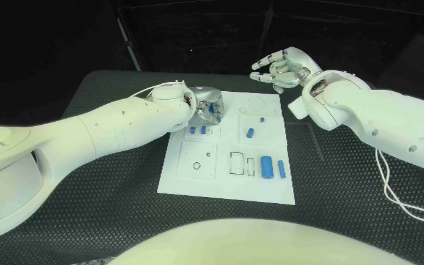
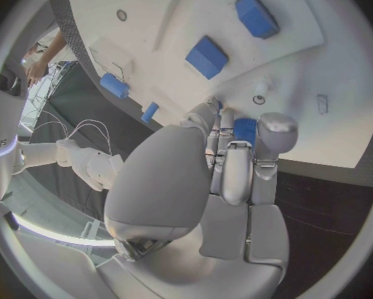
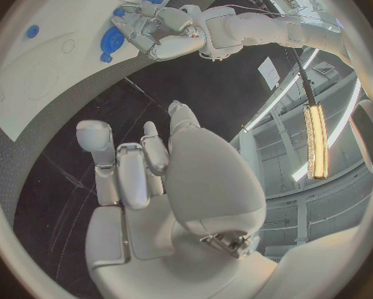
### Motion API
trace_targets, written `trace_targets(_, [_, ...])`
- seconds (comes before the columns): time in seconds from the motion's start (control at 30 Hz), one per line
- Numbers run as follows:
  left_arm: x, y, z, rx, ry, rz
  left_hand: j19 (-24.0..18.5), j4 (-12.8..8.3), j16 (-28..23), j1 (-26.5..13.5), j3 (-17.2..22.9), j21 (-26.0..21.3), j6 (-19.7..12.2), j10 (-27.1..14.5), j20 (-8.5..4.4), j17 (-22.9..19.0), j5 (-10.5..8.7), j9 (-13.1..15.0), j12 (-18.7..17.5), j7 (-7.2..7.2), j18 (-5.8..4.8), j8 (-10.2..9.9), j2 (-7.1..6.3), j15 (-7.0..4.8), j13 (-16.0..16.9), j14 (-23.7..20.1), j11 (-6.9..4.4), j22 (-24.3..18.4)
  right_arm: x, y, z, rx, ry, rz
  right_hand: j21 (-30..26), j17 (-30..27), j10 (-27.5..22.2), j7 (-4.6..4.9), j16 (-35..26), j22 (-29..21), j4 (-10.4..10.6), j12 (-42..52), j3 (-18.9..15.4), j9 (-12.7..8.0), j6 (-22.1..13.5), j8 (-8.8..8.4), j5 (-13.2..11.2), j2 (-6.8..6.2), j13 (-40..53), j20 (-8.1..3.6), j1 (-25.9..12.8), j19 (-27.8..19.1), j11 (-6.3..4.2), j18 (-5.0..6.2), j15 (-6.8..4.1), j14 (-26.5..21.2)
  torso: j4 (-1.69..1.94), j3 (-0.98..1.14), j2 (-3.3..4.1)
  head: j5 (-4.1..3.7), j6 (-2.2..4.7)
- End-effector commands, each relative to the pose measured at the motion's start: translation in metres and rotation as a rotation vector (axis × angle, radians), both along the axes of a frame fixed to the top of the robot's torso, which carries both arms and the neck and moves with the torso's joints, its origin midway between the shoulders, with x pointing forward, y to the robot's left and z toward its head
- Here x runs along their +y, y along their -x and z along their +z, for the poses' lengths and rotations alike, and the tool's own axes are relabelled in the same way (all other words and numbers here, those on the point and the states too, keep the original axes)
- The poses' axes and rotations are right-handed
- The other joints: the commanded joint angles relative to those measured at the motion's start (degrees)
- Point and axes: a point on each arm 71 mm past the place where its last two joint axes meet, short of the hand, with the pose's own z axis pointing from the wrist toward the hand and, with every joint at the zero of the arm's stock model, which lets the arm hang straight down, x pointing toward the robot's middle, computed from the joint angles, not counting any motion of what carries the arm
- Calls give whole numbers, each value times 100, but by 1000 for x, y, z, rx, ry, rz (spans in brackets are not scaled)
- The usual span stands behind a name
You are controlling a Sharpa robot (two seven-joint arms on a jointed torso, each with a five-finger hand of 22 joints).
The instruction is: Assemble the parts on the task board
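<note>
The white task board [image 1: 225, 182] lies in the middle of the black table. My left hand [image 1: 205, 107] hovers over the board's far left corner and pinches a small blue part [image 2: 245, 129] between its fingertips, low over the board [image 2: 236, 0]. Two blue blocks [image 1: 198, 129] stand just in front of that hand, also seen as blocks [image 2: 207, 56]. Two blue cylinders [image 1: 274, 167] lie at the board's near right, and a short blue piece [image 1: 250, 133] sits mid-board. My right hand [image 1: 281, 69] is raised beyond the board's far right corner, fingers apart, holding nothing. The right wrist view shows the left hand [image 3: 166, 30] beside a round blue part [image 3: 112, 40].
A white cable [image 1: 389, 185] trails over the table under my right arm. Outlined recesses [image 1: 199, 161] mark the board's near left. Dark textured table [image 1: 106, 216] lies around the board.
</note>
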Motion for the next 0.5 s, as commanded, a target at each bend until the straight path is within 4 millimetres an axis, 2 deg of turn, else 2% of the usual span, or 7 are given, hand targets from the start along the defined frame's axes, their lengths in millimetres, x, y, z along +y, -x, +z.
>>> trace_targets(0.03, [-1, 2, -6, 31, -42, -10, 45, -3, 39, -1, 42, 52, 41, 49, -18, -5, 29, -9, -30, 13, -68, -25, 59, -47, -3, 96, -7, 32, 2, 0, 1, -5, -5, 13, -23, 9, 21, -16, -22, 8, 7, 31, 8, -2, -3, 38, 39, 26, 10, -28, -9, 3, -2, 50, -39, 253, -3, 1, 2, 1, -1])
trace_targets(0.3, [-3, 1, -7, 35, -46, -12, 51, 46, 38, -82, 82, 118, 15, 118, -24, -33, 22, -42, -122, 10, -79, -105, 14, -52, -3, 98, -12, 102, 2, 0, 1, -4, -5, 15, -23, 13, 25, -21, -21, 10, 6, 36, 12, 1, 16, 52, 45, 33, 12, -29, -1, 6, -6, 50, -41, 255, 5, 2, -7, -1, -1])
trace_targets(0.5, [-1, 0, -6, 17, -37, -2, 57, 64, 49, -59, 256, 188, 178, 286, -42, -38, 31, -36, -207, 6, -86, -97, 119, -81, 5, 105, -46, 180, 3, 0, 1, -4, -5, 16, -24, 14, 28, -23, -21, 10, 6, 40, 13, 4, 27, 59, 49, 36, 17, -29, 1, 7, -8, 50, -42, 256, 5, 0, -7, 1, -1])
